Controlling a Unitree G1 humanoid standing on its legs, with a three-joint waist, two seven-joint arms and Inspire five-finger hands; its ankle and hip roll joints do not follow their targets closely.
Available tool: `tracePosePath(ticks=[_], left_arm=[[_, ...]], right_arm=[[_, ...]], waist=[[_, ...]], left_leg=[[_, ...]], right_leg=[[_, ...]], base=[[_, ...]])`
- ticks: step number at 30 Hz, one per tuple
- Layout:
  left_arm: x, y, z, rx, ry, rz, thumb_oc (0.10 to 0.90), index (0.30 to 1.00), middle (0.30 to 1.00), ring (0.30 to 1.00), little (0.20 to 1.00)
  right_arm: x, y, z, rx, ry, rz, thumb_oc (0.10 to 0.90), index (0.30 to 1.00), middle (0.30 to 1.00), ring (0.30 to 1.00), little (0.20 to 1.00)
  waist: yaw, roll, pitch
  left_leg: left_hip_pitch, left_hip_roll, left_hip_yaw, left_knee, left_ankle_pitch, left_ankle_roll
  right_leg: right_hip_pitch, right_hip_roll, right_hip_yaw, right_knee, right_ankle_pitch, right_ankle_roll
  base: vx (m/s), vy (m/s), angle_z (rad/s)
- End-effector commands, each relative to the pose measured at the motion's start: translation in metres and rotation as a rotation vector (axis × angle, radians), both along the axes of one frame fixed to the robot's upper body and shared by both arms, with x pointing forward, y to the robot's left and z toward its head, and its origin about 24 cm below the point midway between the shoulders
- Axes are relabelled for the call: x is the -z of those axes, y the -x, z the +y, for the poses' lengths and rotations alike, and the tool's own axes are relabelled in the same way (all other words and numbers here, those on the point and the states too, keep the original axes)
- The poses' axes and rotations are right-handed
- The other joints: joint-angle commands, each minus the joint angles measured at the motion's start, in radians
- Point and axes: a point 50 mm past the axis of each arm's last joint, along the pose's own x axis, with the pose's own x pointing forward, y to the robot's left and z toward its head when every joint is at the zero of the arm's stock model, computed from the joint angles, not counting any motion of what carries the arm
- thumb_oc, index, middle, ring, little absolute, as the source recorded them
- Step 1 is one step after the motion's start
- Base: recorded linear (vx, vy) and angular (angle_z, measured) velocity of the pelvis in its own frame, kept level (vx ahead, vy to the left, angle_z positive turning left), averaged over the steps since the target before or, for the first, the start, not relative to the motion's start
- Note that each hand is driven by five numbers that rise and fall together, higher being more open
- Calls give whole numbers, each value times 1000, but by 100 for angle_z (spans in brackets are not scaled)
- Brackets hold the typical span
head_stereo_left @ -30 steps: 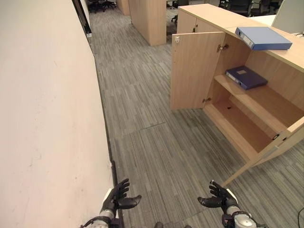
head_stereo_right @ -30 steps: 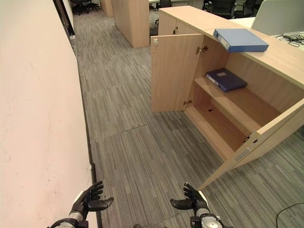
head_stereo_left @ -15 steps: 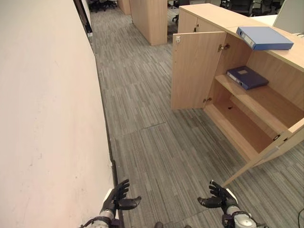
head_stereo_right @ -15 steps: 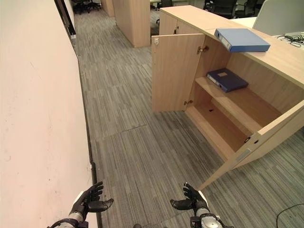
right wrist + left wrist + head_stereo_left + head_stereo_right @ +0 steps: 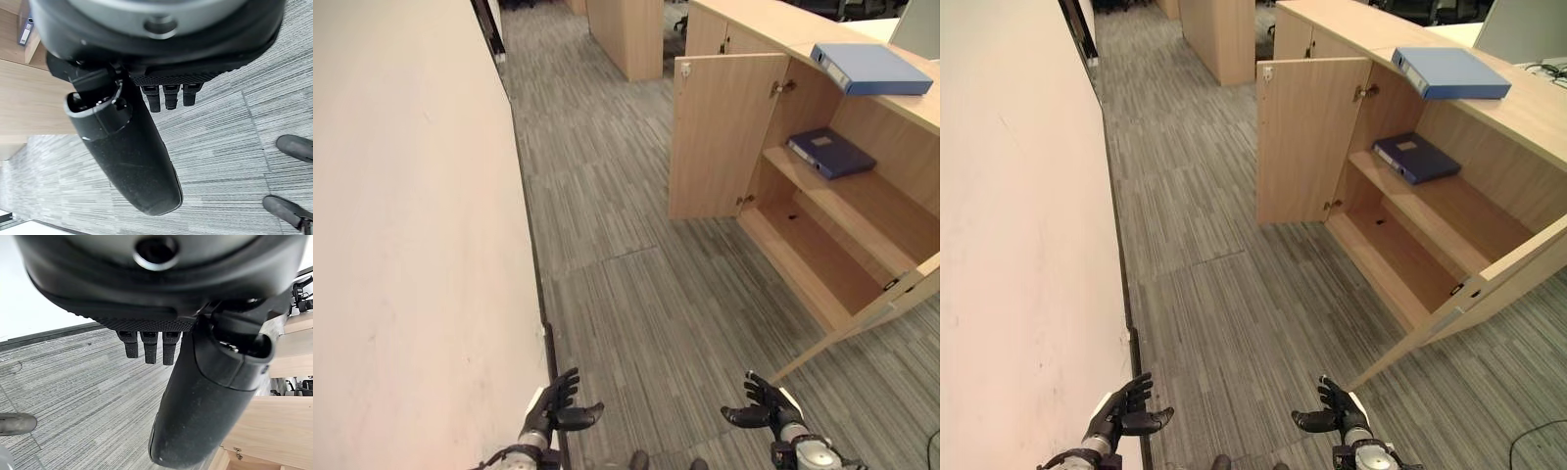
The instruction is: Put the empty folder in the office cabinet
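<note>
A light blue folder (image 5: 871, 69) lies flat on the pale wooden top of the office cabinet (image 5: 822, 196), up at about 2 o'clock in the head views. It is a thick ring-binder type with a plain blue cover, and its spine, bearing a pale label strip, faces toward 8 o'clock. Its long axis runs from roughly 10 o'clock to 4 o'clock, and one corner reaches the front edge of the top.

A second, darker navy folder (image 5: 831, 153) lies flat on the upper shelf (image 5: 847, 201) inside the open cabinet, below the light blue one. It has a small pale label on its cover, and its long axis runs on much the same slant.

The cabinet stands with both doors swung out: the far door (image 5: 722, 137) at about 1 o'clock, the near door (image 5: 891, 294) at 4 o'clock. The lower shelf (image 5: 808, 259) is bare wood.

The left robot hand (image 5: 555, 406) sits at 7 o'clock and the right robot hand (image 5: 764, 403) at 5 o'clock, both low over the grey striped carpet (image 5: 636, 294), well apart from the cabinet. Each has its fingers spread and relaxed, thumb pointing inward, holding nothing. A cream wall (image 5: 411, 245) runs along the 9 o'clock side.
</note>
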Motion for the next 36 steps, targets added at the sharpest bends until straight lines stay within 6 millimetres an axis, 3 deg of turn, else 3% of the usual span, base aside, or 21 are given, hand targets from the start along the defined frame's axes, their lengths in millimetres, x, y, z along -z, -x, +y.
tracePosePath(ticks=[1, 5, 7, 8, 12, 19, 23, 24, 25, 26, 28, 29, 30, 34, 36], left_arm=[[-32, -48, 5, 21, -26, -201, 800, 900, 900, 900, 900], [-35, -53, 2, 21, -14, -216, 800, 900, 900, 900, 900], [-34, -52, 3, 22, -20, -208, 800, 900, 900, 900, 900], [-30, -45, 8, 3, -37, -184, 800, 900, 900, 900, 900], [-29, -40, 19, -47, -56, -172, 800, 900, 900, 900, 900], [-29, -32, 34, -78, -90, -151, 800, 900, 900, 900, 900], [-33, -28, 43, -74, -115, -148, 800, 900, 900, 900, 900], [-36, -29, 48, -60, -142, -150, 800, 900, 900, 900, 900], [-36, -29, 48, -60, -143, -149, 800, 900, 900, 900, 900], [-40, -30, 51, -38, -162, -157, 800, 900, 900, 900, 900], [-40, -30, 51, -38, -161, -156, 800, 900, 900, 900, 900], [-43, -31, 50, -21, -165, -167, 800, 900, 900, 900, 900], [-44, -31, 50, -12, -168, -172, 800, 900, 900, 900, 900], [-47, -31, 55, 14, -194, -164, 800, 900, 900, 900, 900], [-47, -30, 56, 33, -202, -159, 800, 900, 900, 900, 900]], right_arm=[[-35, -40, -18, 13, 53, -208, 800, 900, 900, 900, 900], [-35, -43, -21, 41, 60, -211, 800, 900, 900, 900, 900], [-35, -42, -22, 48, 62, -211, 800, 900, 900, 900, 900], [-33, -43, -20, 38, 68, -199, 800, 900, 900, 900, 900], [-31, -48, -14, 26, 62, -189, 800, 900, 900, 900, 900], [-24, -47, 0, 7, 30, -166, 800, 900, 900, 900, 900], [-19, -45, 9, 9, -1, -153, 800, 900, 900, 900, 900], [-17, -45, 16, 12, -22, -152, 800, 900, 900, 900, 900], [-17, -44, 16, 12, -23, -152, 800, 900, 900, 900, 900], [-13, -40, 21, 12, -42, -137, 800, 900, 900, 900, 900], [-13, -40, 21, 13, -41, -137, 800, 900, 900, 900, 900], [-13, -41, 26, -10, -50, -139, 800, 900, 900, 900, 900], [-13, -41, 28, -23, -49, -138, 800, 900, 900, 900, 900], [-17, -49, 32, -50, -56, -155, 800, 900, 900, 900, 900], [-21, -53, 29, -36, -55, -177, 800, 900, 900, 900, 900]], waist=[[3, -52, 78], [7, -52, 89], [16, -56, 86], [41, -46, 81], [78, -51, 90], [136, -73, 88], [163, -99, 71], [170, -132, 56], [171, -134, 55], [169, -166, 41], [170, -164, 38], [165, -187, 19], [168, -193, 5], [169, -188, 9], [165, -163, 14]], left_leg=[[-149, 15, -9, 344, -50, -64], [-256, 35, 46, 394, -12, -54], [-281, 38, 54, 295, -19, -44], [-314, 53, -9, 107, 62, -46], [-349, 79, -49, -46, 94, -44], [-399, 100, -26, -63, 140, -43], [-414, 97, -42, -48, 185, -32], [-426, 88, -29, -4, 202, -30], [-428, 87, -28, -3, 201, -30], [-421, 60, -10, 42, 194, -13], [-424, 63, -10, 43, 194, -13], [-407, 38, 0, 57, 160, 10], [-395, 30, -1, 59, 138, 27], [-336, 2, -8, 103, 41, 73], [-285, -21, -28, 104, -12, 101]], right_leg=[[87, -18, -24, 34, -178, 15], [114, -13, -32, 29, -193, 3], [132, -5, -28, 28, -208, 7], [168, 23, 6, 42, -249, 7], [218, 52, 75, 102, -324, -1], [284, 88, 156, 203, -443, -12], [293, 79, 192, 204, -441, 12], [274, 57, 187, 227, -397, 42], [273, 55, 187, 227, -398, 42], [254, 18, 184, 272, -253, 106], [252, 21, 185, 270, -250, 106], [218, -9, 193, 328, -109, 152], [191, -17, 197, 365, -42, 177], [105, -61, 172, 505, 193, 256], [66, -48, 154, 616, 209, 260]], base=[[0, -74, 17], [87, -65, 15], [308, -12, 7], [339, 20, 9], [296, 22, -19], [346, 112, -75], [371, 281, -31], [354, 284, -39], [530, 460, -8], [289, 272, 16], [262, 261, 9], [360, 369, 9], [471, 483, 0], [343, 335, -28], [412, 412, 1]])
